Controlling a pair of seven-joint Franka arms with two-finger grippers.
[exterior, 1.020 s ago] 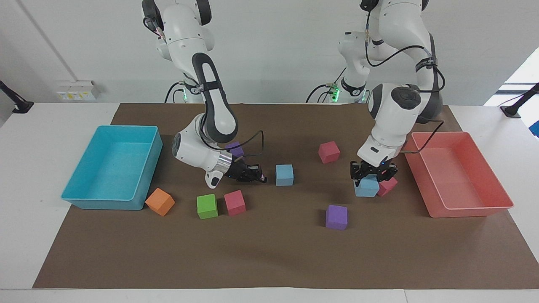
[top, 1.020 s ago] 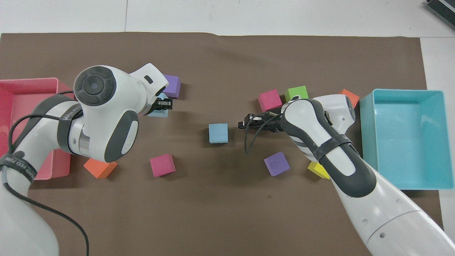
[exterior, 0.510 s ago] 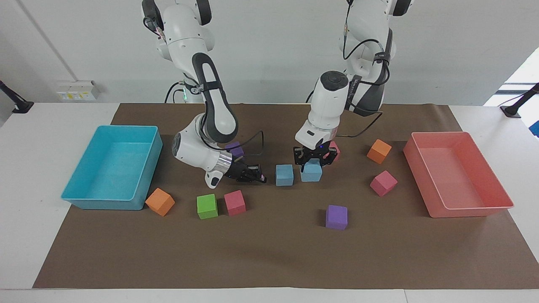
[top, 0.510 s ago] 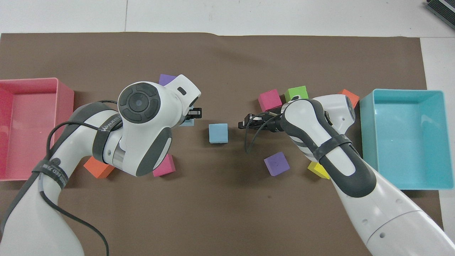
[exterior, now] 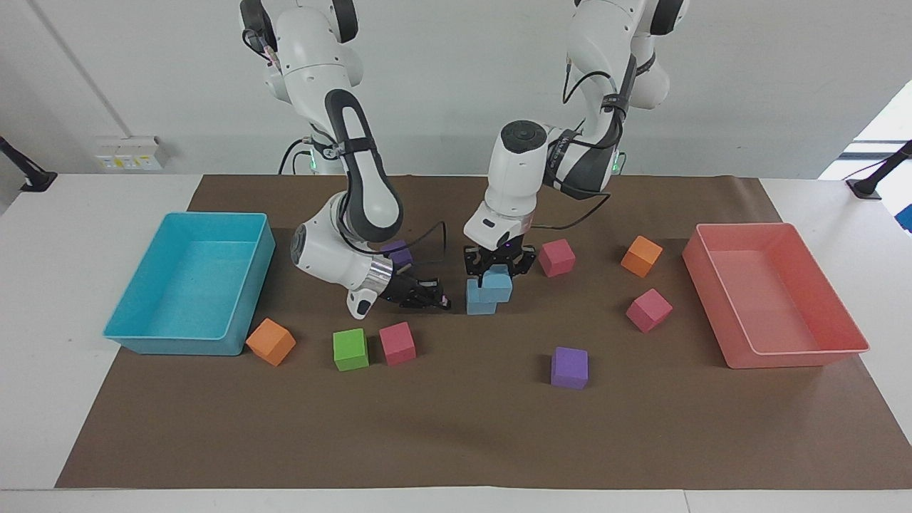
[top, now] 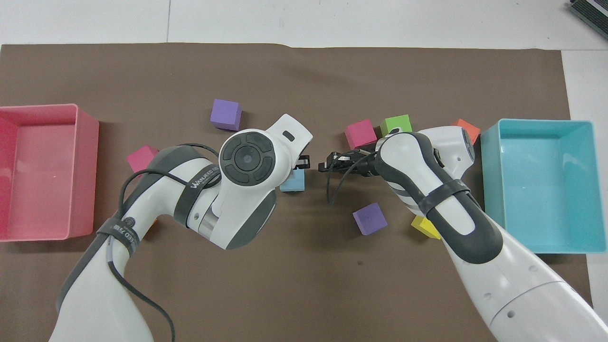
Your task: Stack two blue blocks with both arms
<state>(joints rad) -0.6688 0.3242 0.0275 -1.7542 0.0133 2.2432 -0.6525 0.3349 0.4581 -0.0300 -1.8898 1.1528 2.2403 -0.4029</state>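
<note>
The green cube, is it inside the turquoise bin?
No, the green cube sits on the brown mat beside a pink cube, outside the turquoise bin.

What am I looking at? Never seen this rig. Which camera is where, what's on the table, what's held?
Two white robot arms work at a table. One camera faces them; the other looks down from above their end. The left gripper is shut on a blue block, held over the second blue block on the brown mat, overlapping it off-centre. The right gripper, shut and empty, waits low beside that stack. Other coloured cubes lie scattered between a turquoise bin and a pink bin.
</note>
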